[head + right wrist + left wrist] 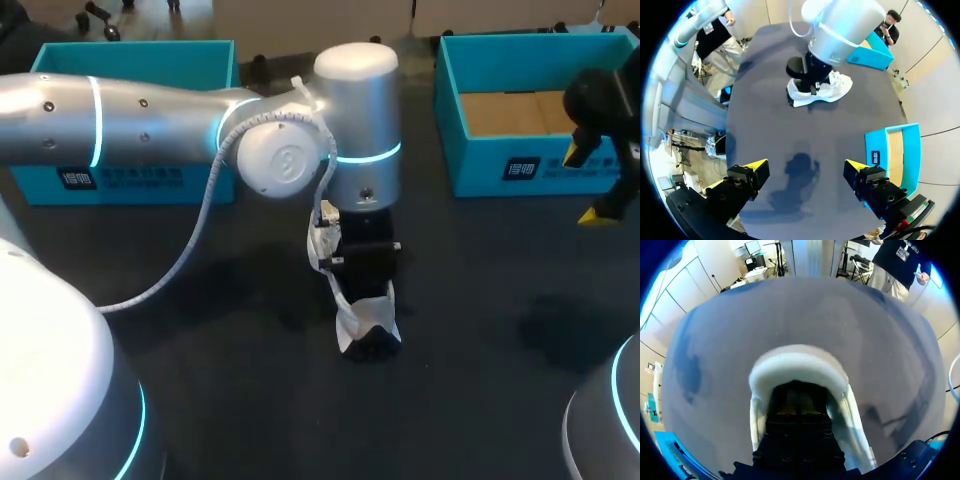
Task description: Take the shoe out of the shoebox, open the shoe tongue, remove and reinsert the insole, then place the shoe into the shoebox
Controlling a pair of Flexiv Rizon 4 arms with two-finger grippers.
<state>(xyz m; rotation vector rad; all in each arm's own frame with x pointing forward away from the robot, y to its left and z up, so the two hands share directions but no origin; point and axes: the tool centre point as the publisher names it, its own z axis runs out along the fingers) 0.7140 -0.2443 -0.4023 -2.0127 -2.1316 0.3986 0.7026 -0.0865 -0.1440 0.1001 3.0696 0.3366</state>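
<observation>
Plunging the left gripper [797,411] down into the opening of the white shoe [796,362], with the padded collar curving around and ahead of it. Keeping that gripper shut inside, but not showing whether anything is pinched there, so impossible to tell. Standing the shoe just below the centre of the overhead frame, on the dark table [200,380], outside either box. Stretching the left arm [150,110] in from the left edge to the middle. Hanging the right gripper [806,170] wide open and empty, well apart from the shoe, at the right edge of the overhead frame, just in front of the right shoebox [500,165], teal with a bare brown floor. Showing a second teal shoebox [150,60] at upper left, partly behind the left arm. Judging the step in hand as the insole work, with the shoe already out of the box; not telling whether the insole is being lifted or pressed back. Calling next, probably, for drawing the left gripper straight up without tipping the shoe, perhaps with the right gripper brought across to steady it.
</observation>
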